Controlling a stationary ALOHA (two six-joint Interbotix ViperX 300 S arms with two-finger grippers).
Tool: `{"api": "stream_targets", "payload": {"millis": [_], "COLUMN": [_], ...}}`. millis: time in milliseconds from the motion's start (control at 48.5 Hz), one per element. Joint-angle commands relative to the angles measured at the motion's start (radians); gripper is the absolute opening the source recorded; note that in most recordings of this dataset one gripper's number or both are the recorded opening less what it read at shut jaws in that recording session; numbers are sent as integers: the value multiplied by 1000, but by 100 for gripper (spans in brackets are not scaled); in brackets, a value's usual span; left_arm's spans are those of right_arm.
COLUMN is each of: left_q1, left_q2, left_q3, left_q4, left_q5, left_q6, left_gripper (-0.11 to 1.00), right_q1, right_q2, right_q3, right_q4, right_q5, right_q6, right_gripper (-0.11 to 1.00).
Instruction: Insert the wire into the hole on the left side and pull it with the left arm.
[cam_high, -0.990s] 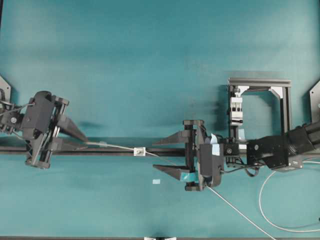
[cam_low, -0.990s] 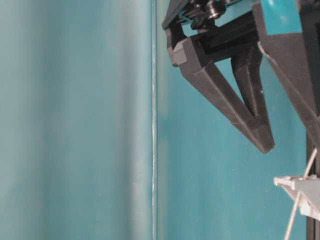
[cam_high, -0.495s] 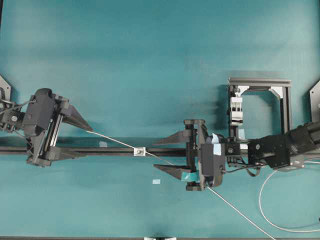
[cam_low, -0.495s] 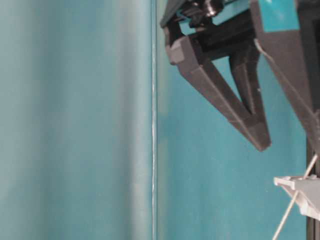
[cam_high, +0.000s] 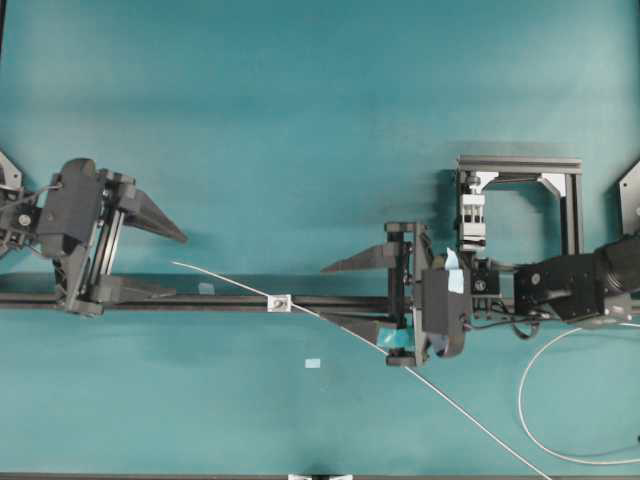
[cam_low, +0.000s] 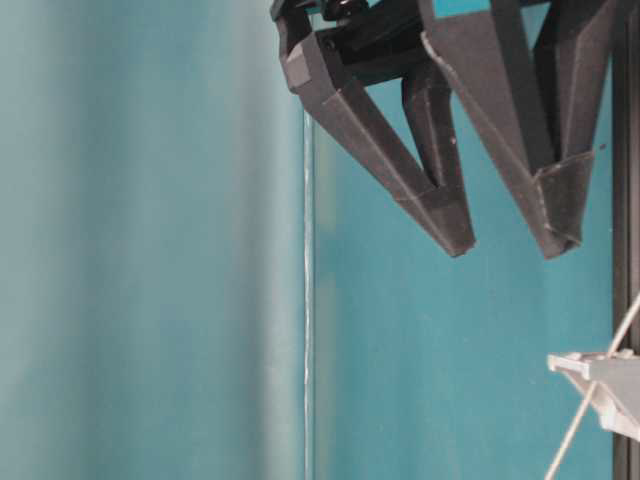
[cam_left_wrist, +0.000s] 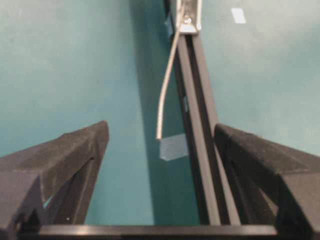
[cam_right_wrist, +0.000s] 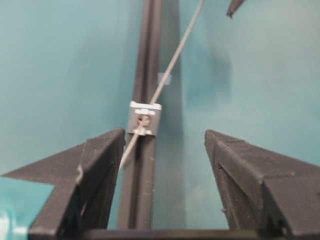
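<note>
Wire (cam_high: 330, 322) through hole (cam_high: 279, 302), between pincers.

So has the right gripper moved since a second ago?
Yes. In the overhead view the right gripper has backed off to the right, away from the bracket on the rail, jaws open.

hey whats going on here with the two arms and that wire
Two robot arms are threading a thin wire through the hole in a small bracket on a black rail. The wire already passes through it, and its free tip sticks out toward the left gripper. That gripper is open and holds nothing; the tip lies between its fingers in the wrist view, touching neither. The right gripper, with teal tape, is open too, with the wire running under it.
</note>
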Motion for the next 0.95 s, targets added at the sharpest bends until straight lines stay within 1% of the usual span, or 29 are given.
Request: {"api": "stream_targets", "payload": {"millis": [0, 144, 330, 557, 928], "left_q1": [15, 31, 51, 64, 66], "left_q2": [-35, -78, -117, -121, -121], "left_q3": [0, 18, 34, 37, 37], "left_q4": [0, 0, 0, 0, 0], "left_q5": [-3, -3, -3, -3, -8], "left_q6": [9, 29, 35, 37, 37], "left_gripper": [84, 84, 84, 84, 84], "right_q1": [-9, -21, -31, -37, -38], "right_q2": [-37, -44, -57, -74, -75], "right_q3": [-5, -2, 8, 26, 25], "right_q4": [-3, -3, -3, -3, -3], "right_q5": [-11, -11, -11, -11, -11], "right_q6": [-6, -23, -38, -41, -41], "right_gripper": [73, 73, 73, 73, 73]}}
